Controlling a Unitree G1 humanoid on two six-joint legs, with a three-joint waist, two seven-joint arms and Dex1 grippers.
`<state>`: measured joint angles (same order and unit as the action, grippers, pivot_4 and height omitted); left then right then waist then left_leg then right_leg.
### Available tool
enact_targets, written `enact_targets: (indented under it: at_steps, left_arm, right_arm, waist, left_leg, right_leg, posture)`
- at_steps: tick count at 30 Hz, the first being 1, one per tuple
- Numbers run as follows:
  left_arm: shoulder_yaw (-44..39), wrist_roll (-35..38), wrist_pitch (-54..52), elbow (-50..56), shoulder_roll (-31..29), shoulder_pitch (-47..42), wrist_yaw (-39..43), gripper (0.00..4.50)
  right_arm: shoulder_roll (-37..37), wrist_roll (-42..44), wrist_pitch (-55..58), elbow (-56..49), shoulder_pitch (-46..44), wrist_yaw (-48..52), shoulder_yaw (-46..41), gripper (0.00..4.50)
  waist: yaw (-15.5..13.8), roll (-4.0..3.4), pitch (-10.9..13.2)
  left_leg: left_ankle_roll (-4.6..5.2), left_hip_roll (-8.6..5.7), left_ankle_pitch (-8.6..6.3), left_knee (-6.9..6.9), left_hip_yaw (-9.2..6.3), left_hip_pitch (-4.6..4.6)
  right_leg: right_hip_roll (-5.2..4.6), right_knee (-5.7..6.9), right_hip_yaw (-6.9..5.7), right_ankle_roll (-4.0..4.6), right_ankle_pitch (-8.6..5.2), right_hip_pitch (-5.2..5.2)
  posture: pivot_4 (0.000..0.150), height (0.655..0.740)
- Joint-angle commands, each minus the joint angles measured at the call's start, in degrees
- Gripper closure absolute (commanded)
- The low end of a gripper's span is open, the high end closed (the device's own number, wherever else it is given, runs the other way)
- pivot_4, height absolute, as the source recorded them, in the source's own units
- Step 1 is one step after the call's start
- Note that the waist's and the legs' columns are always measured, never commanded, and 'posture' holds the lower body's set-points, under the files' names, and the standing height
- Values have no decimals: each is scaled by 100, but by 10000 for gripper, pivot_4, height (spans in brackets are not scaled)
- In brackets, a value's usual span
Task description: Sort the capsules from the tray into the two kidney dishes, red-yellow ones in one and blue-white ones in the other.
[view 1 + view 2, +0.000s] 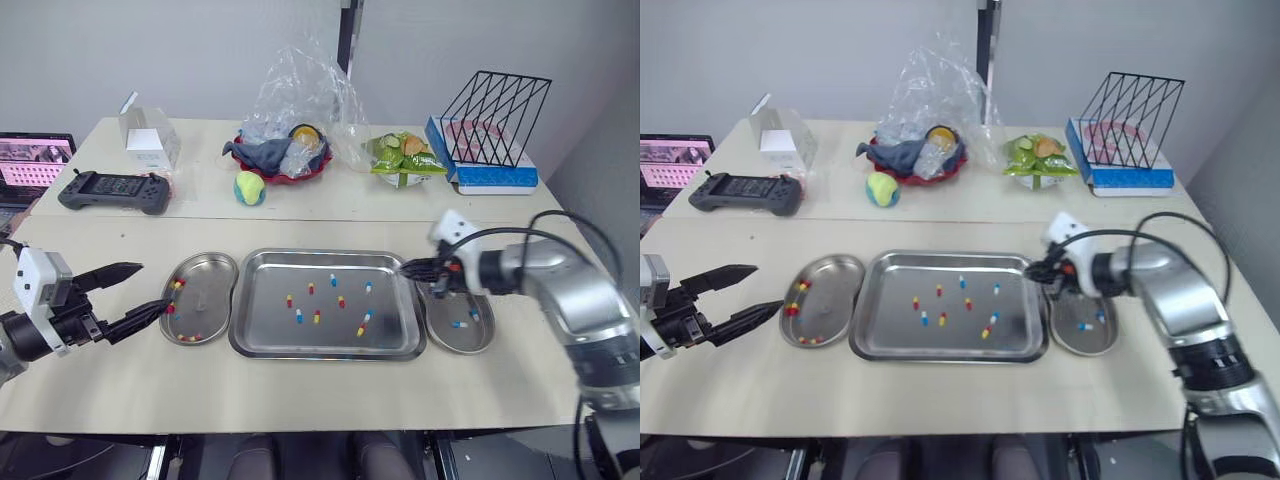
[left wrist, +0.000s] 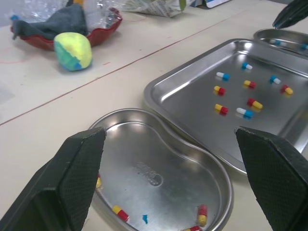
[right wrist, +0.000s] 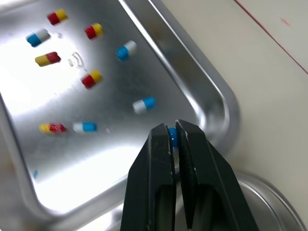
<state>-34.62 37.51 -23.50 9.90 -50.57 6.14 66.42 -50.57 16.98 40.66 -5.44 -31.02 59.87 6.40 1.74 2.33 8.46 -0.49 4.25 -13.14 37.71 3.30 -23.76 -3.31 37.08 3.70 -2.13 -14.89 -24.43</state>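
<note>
Blue-white capsule (image 3: 172,136) pinched in our right claw (image 1: 408,269), at the right rim of the tray (image 1: 417,315), our left claw (image 1: 152,286) wide by the left dish (image 1: 215,300).

a robot test lab, by the look: pale beige counters (image 1: 300,400) against a bare grey wall (image 1: 200,60), an open laptop (image 1: 35,160), a black handheld controller (image 1: 113,190), and stray props like a black wire rack (image 1: 497,120).

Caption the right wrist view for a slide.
Right tool pinches a blue-white capsule over the tray corner, loose capsules scattered beyond.
</note>
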Motion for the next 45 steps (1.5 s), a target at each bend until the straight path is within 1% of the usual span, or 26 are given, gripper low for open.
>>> enact_targets:
  at_steps: [1, 7, 8, 11, 13, 14, 16, 17, 18, 20, 24, 28, 36, 39, 41, 45]
  left_arm:
    - [-29, 247, -135, -64, -189, -104, 261, 0]
    - [118, 68, 31, -244, -203, -213, 371, 0]
    - [155, 66, 39, -282, -212, -246, 391, 0]
    - [252, 138, -55, -371, -226, -386, 383, 0]
    - [276, 109, -25, -392, -237, -416, 407, 0]
    - [280, 101, -20, -400, -244, -427, 414, 0]
    - [271, 103, -19, -413, -255, -438, 425, 0]
    - [271, 103, -20, -422, -260, -448, 428, 0]
    - [262, 105, -24, -429, -265, -449, 432, 0]
    - [246, 111, -29, -435, -267, -443, 438, 0]
    - [214, 98, 18, -500, -255, -436, 424, 0]
    - [195, 55, 70, -774, -294, -548, 409, 0]
    - [34, -145, 357, -1693, -370, -864, 297, 0]
    - [-51, -248, 549, -2007, -360, -861, 313, 0]
    - [-90, -294, 674, -2182, -360, -829, 342, 0]
    - [-159, -411, 948, -2539, -298, -714, 362, 0]
  right_arm:
    - [-268, -66, -214, 68, 196, 128, -197, 44619]
    - [-414, -154, -280, 180, 450, 87, -267, 44619]
    - [-480, -93, -138, 188, 503, 182, -258, 44619]
    - [-537, -217, -44, 555, 473, 58, -244, 44619]
    - [-576, -245, -155, 651, 466, 91, -258, 37113]
    - [-600, -232, -168, 662, 474, 143, -272, 34690]
    - [-637, -187, -147, 659, 482, 232, -305, 27474]
    - [-647, -179, -147, 668, 472, 257, -310, 24606]
    - [-661, -175, -169, 705, 451, 276, -330, 20440]
    - [-697, -175, -209, 763, 436, 323, -372, 14279]
    - [-759, -22, -303, 860, 385, 452, -713, 262]
    - [-743, 199, -422, 1198, 293, 522, -1222, 262]
    - [-752, 223, -1654, 2623, 406, 385, -2219, 262]
    - [-709, 243, -2250, 3099, 602, 266, -2583, 262]
    - [-666, 336, -2449, 3329, 705, 231, -2794, 262]
    - [-451, 282, -3363, 3855, 1110, -139, -3211, 262]
  waist:
    - [-7, 0, 0]
    - [-49, -3, 2]
    - [-64, -3, 2]
    - [-92, -4, 2]
    - [-96, -4, 2]
    - [-97, -5, 3]
    - [-96, -7, 4]
    - [-96, -7, 4]
    - [-96, -7, 4]
    - [-96, -7, 4]
    - [-98, -7, 4]
    - [-99, -7, 4]
    - [-105, -7, 4]
    - [-102, -7, 4]
    - [-104, -8, 4]
    - [-100, -7, 4]
  left_leg:
    - [0, 0, 0, 0, 1, 0]
    - [0, -1, 0, 2, 3, 0]
    - [0, -1, 0, 3, 4, 0]
    - [0, -1, 0, 6, 4, 0]
    - [0, -2, 0, 9, 4, 0]
    - [0, -4, 0, 9, 5, 0]
    - [0, -3, 0, 9, 4, 0]
    - [0, -3, 0, 8, 4, 0]
    - [0, -3, 0, 8, 4, 0]
    - [0, -3, 0, 8, 4, 0]
    - [0, -3, 0, 9, 4, 0]
    - [0, -3, 0, 9, 4, 1]
    - [0, -6, 0, 9, 5, 2]
    - [0, -6, 0, 9, 5, 3]
    - [0, -6, 0, 9, 6, 3]
    - [0, -6, 0, 9, 6, 9]
  right_leg:
    - [-1, 0, 1, 0, 0, 0]
    - [-1, 1, 3, -1, 0, 0]
    - [-1, 1, 3, -1, 0, 0]
    - [-2, 0, 3, -1, 0, 2]
    - [-3, 0, 3, -1, 0, 4]
    - [-4, 0, 4, -1, 0, 4]
    - [-3, 1, 3, -1, 0, 4]
    - [-3, 1, 3, -1, 0, 3]
    - [-3, 1, 3, -1, 0, 3]
    - [-3, 1, 3, -1, 0, 4]
    - [-3, 1, 3, -1, 0, 4]
    - [-3, 1, 3, -1, 0, 5]
    - [-4, 1, 3, -2, 0, 7]
    - [-3, 2, 3, -2, 0, 8]
    - [-4, 2, 4, -2, 0, 8]
    - [-3, 3, 4, -2, 0, 13]
  posture:
    - [1500, 7334]
    - [1500, 7334]
    - [1500, 7334]
    - [1500, 7334]
    - [1500, 7334]
    - [1500, 7334]
    - [1500, 7334]
    - [1500, 7334]
    - [1500, 7334]
    - [1500, 7334]
    - [1500, 7334]
    - [1500, 7334]
    - [1500, 7334]
    - [1500, 7334]
    - [1500, 7334]
    - [1500, 7334]
